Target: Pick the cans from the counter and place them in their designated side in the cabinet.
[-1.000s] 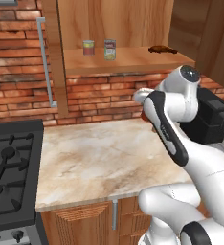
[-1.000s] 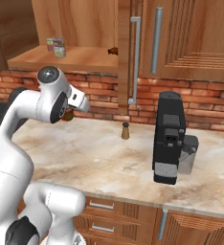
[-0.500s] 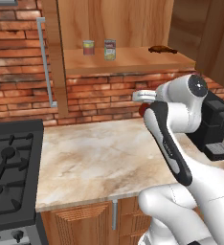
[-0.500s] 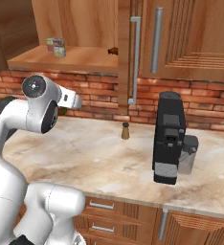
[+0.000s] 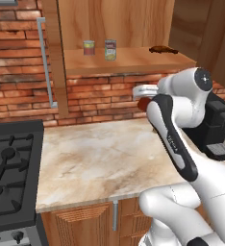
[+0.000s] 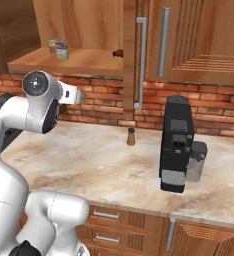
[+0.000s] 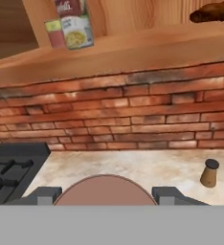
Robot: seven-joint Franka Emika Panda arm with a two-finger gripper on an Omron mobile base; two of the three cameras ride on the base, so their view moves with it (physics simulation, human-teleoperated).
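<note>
Leftmost, the stove (image 5: 8,168) is cut off at the edge of the left base view. Above the counter (image 5: 100,158), on the cabinet (image 5: 129,57) shelf, stand two cans: a greenish-topped can (image 5: 88,47) and, just beside it, the labelled can (image 5: 110,49), its print too small to read. Farther right on the shelf lies a small dark thing (image 5: 161,48) I cannot identify. The pincer (image 7: 104,194) is raised in front of the brick wall (image 5: 95,96), clenched on the dark red can (image 5: 144,104); the arm hides most of that can in the left base view, and in the hand view only its rounded top shows between the fingers (image 7: 43,195). Right of it a shaker (image 6: 131,137) stands on the counter, then a coffee machine (image 6: 176,145), partly hidden by the arm in the left base view.
</note>
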